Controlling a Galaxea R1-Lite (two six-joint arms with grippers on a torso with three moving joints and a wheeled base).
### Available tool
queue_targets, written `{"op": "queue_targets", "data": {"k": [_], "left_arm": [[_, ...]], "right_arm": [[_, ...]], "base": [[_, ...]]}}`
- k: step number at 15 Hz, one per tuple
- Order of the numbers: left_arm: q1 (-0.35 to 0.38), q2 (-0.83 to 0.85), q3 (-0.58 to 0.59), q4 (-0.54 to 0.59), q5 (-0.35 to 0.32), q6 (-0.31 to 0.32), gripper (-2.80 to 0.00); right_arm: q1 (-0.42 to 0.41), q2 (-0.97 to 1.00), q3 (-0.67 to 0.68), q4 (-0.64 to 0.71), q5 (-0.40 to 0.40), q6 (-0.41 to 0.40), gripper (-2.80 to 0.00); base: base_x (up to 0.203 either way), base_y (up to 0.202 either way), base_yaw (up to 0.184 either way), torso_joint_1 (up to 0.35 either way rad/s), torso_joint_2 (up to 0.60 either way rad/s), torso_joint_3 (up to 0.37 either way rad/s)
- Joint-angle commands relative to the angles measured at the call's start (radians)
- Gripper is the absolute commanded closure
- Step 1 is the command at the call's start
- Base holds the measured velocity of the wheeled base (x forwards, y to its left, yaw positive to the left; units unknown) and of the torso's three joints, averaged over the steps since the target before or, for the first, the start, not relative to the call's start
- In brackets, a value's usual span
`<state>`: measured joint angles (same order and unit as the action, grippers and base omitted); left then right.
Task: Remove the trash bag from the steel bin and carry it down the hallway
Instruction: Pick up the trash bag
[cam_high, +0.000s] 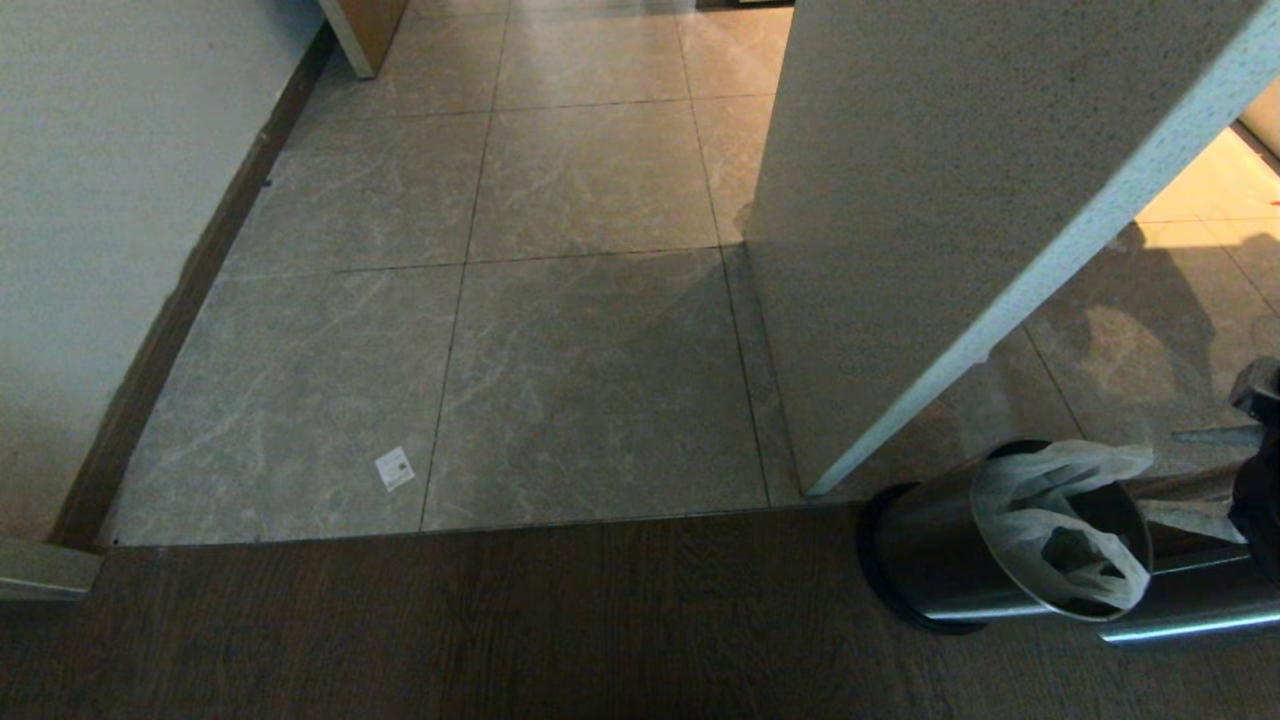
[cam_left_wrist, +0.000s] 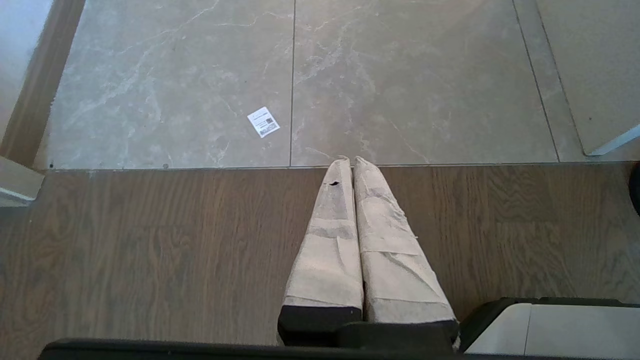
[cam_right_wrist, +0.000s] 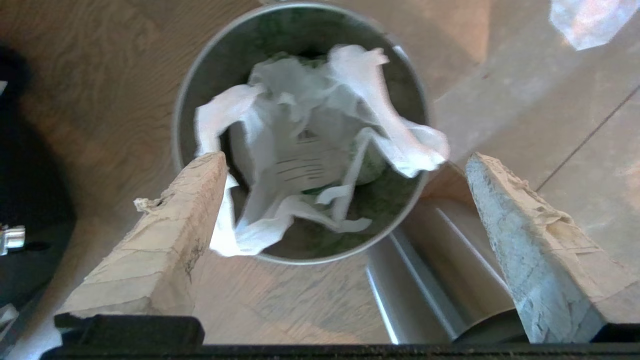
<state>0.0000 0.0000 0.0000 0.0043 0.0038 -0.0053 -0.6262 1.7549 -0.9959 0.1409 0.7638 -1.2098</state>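
the trash bag (cam_right_wrist: 320, 150) sits inside the steel bin (cam_high: 925, 555), at the near right of the scene on the dark wood floor (cam_high: 450, 630), just beside a white wall corner (cam_high: 900, 250); its crinkled white loops spill over the rim, one handle poking up and outward. the right hand (cam_right_wrist: 345, 160) hangs above the bin mouth with its taped fingers (cam_right_wrist: 170, 220) spread wide apart, holding nothing. this looks like the reaching step, bag not yet gripped; the next move calls for lowering onto a raised loop and closing on thin, slippery plastic without catching the rim. the left hand (cam_left_wrist: 350, 162) is parked over the wood floor, fingers pressed together and empty. the hallway (cam_high: 560, 200) tiles stretch far ahead.
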Motion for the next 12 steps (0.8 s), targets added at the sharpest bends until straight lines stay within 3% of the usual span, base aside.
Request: {"op": "queue_targets", "data": {"k": [1,7,12], "left_arm": [[0.000,0.000,0.001,0.000,0.001,-0.001,0.00],[0.000,0.000,0.000,0.000,0.001,-0.001,0.00],[0.000,0.000,0.000,0.000,0.001,-0.001,0.00]], "right_arm": [[-0.001,0.044,-0.056,0.010,0.005,-0.006,-2.80],[0.003,0.210,-0.130,0.058,0.020,0.002,-2.80],[0.008,0.269,-0.157,0.083,0.069,0.082,-2.80]], "base": [[0.000,0.000,0.000,0.000,0.00,0.000],[0.000,0.000,0.000,0.000,0.00,0.000],[0.000,0.000,0.000,0.000,0.00,0.000]]}}
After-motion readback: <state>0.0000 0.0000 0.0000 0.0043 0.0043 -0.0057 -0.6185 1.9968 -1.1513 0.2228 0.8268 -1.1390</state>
